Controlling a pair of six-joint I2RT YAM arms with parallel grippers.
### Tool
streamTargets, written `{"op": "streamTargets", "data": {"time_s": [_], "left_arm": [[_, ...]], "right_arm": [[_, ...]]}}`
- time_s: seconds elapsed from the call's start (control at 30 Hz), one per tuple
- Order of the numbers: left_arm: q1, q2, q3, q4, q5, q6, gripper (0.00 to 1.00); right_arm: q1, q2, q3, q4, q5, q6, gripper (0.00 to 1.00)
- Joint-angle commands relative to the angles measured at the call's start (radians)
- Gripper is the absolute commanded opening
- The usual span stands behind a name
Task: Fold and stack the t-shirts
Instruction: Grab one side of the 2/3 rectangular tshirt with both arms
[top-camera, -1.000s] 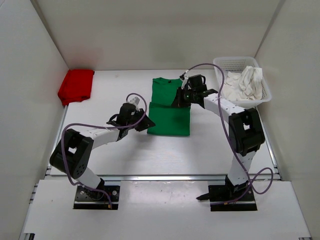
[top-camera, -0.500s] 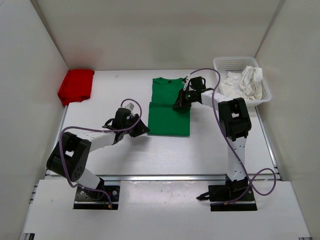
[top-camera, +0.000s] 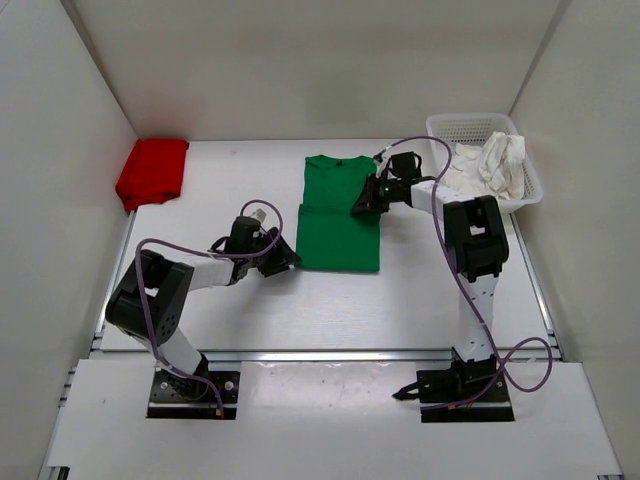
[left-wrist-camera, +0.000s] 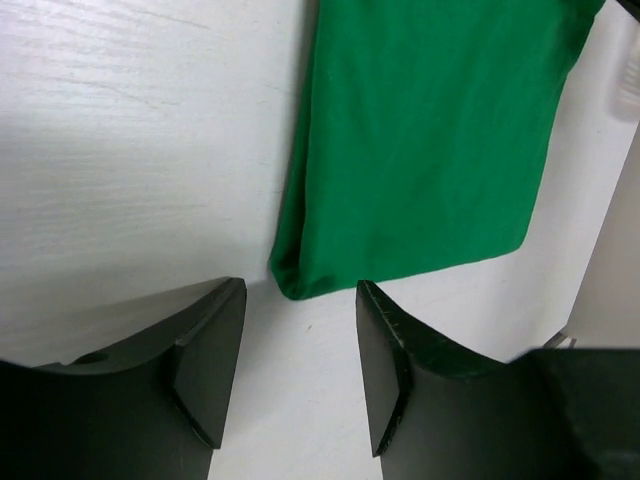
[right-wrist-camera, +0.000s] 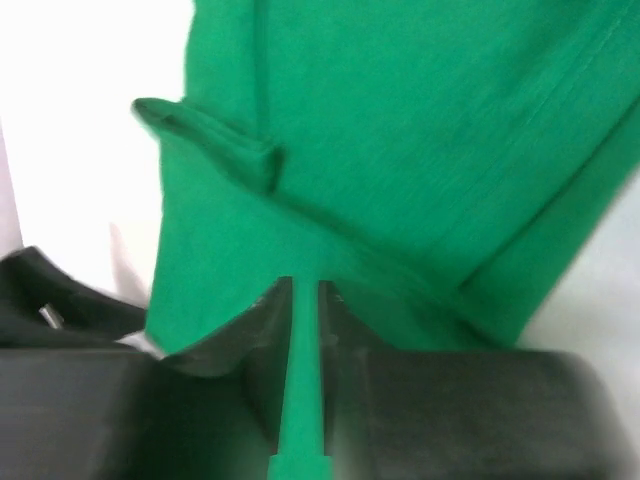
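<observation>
The green t-shirt (top-camera: 340, 212) lies folded flat in the middle of the table. My right gripper (top-camera: 363, 200) sits at its right edge, slightly open over the green cloth (right-wrist-camera: 300, 340). My left gripper (top-camera: 284, 258) is open at the shirt's near left corner (left-wrist-camera: 298, 280). The shirt's corner shows between its fingers (left-wrist-camera: 205, 350), and they touch no cloth. The red t-shirt (top-camera: 152, 172) lies folded in the far left corner. The white t-shirt (top-camera: 490, 165) is bunched in the basket.
A white mesh basket (top-camera: 530, 185) stands at the far right corner, close behind my right arm. White walls close in the table on the left, back and right. A metal rail (top-camera: 320, 355) runs along the table's near edge.
My left gripper has opened and come down at the green shirt's near left corner. My right arm's elbow has swung up while its gripper stays at the shirt's right edge.
</observation>
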Motion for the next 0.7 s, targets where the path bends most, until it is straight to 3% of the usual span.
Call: {"op": "streamTargets", "data": {"time_s": [0.0, 0.03, 0.13, 0.2, 0.3, 0.43, 0.67], "left_arm": [[-0.015, 0.023, 0.039, 0.017, -0.002, -0.005, 0.57], [-0.021, 0.034, 0.042, 0.012, -0.011, -0.003, 0.55], [-0.026, 0.036, 0.034, 0.019, -0.040, -0.016, 0.47], [-0.026, 0.042, 0.027, 0.027, -0.051, -0.019, 0.44], [-0.020, 0.048, 0.017, 0.044, -0.043, -0.031, 0.39], [-0.027, 0.049, 0.011, 0.049, -0.046, -0.030, 0.33], [-0.029, 0.059, 0.016, 0.050, -0.043, -0.033, 0.26]], "right_arm": [[0.004, -0.214, -0.066, 0.054, 0.019, 0.023, 0.18], [-0.003, -0.246, -0.103, 0.092, 0.013, 0.049, 0.27], [0.000, -0.450, -0.404, 0.262, 0.042, 0.146, 0.39], [0.007, -0.538, -0.553, 0.365, 0.073, 0.187, 0.42], [-0.005, -0.631, -0.751, 0.390, 0.110, 0.214, 0.43], [-0.040, -0.721, -0.945, 0.404, 0.173, 0.238, 0.47], [-0.040, -0.678, -1.045, 0.490, 0.142, 0.278, 0.52]]}}
